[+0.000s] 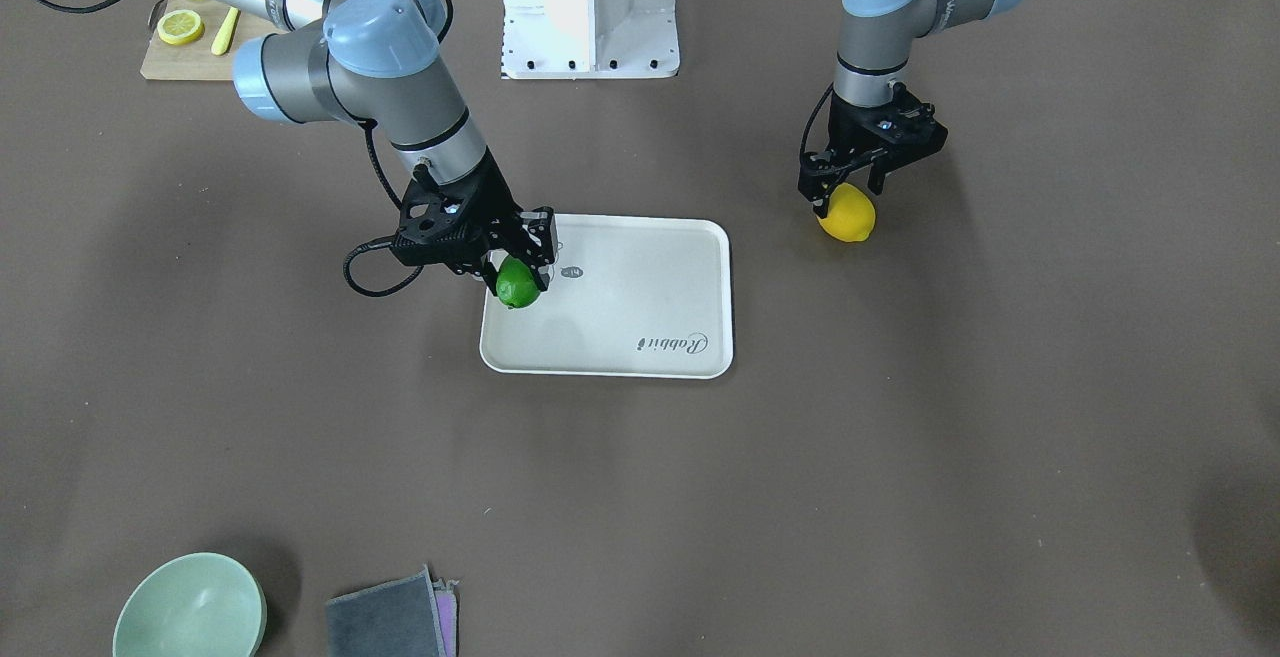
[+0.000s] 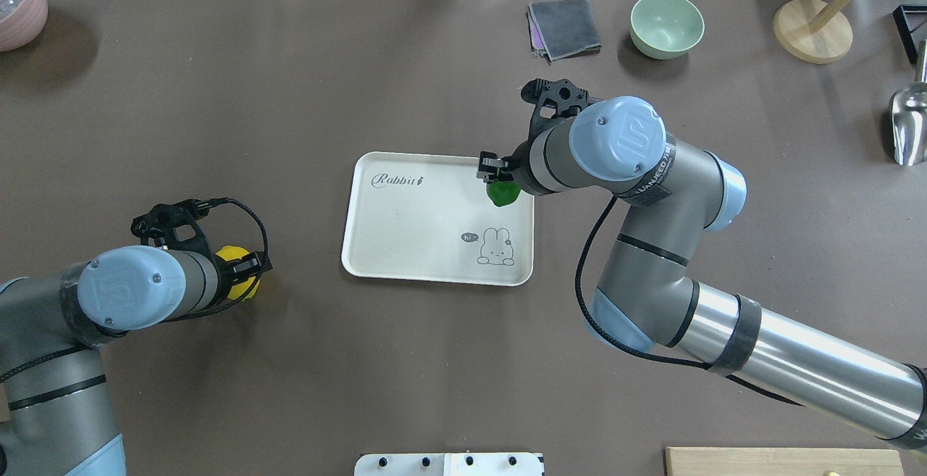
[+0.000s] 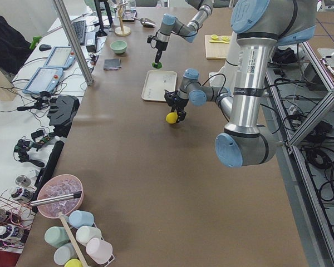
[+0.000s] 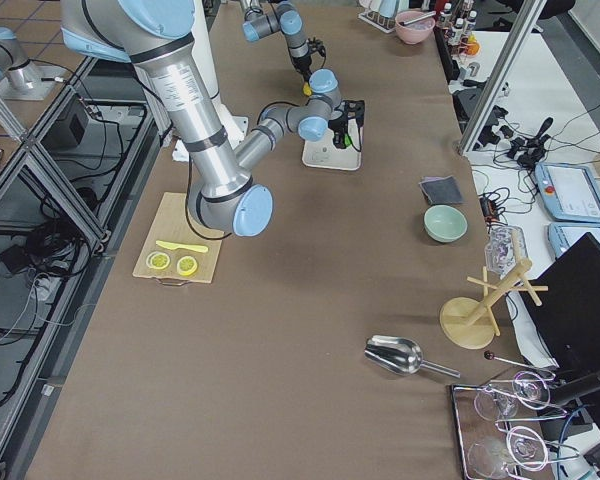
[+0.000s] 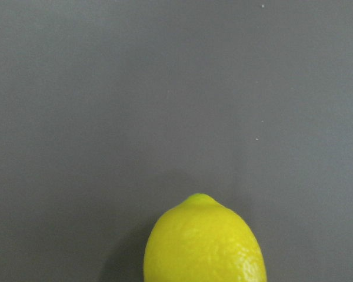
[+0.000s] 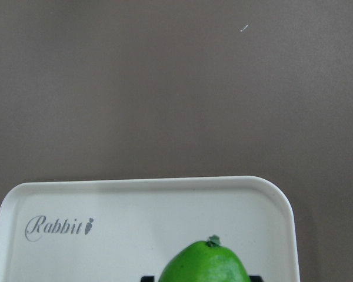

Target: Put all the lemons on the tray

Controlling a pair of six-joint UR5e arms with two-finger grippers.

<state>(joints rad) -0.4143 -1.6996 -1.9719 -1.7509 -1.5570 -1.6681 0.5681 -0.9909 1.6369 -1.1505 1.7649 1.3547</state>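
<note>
In the front-facing view, the right gripper (image 1: 520, 259) is clamped on the green lemon (image 1: 518, 284), which hangs over the tray (image 1: 640, 297) close to the rim at that view's left. The left gripper (image 1: 848, 189) is closing around the yellow lemon (image 1: 848, 215), over the bare table (image 1: 1000, 387) and well apart from the tray. In the overhead view, the green lemon is just inside the tray's right edge, and the yellow one is far to the left, half hidden under the wrist. In the left side view, the green lemon appears clearly above the tray and not resting on it. The yellow one is low, but I cannot tell if it touches the table. The right side view is too small to add anything. The left wrist camera shows only the yellow lemon's tip and the table, with no tray. The right wrist camera shows the green lemon's tip over the white floor of the tray, with the rim beyond. I judge that the step in hand is setting down the green lemon. To do it well, the right arm should move a little toward the middle and lower until the fruit touches. Only then should it open, because an egg-shaped fruit dropped near the rim may roll out. It should also leave room for the yellow lemon.
</note>
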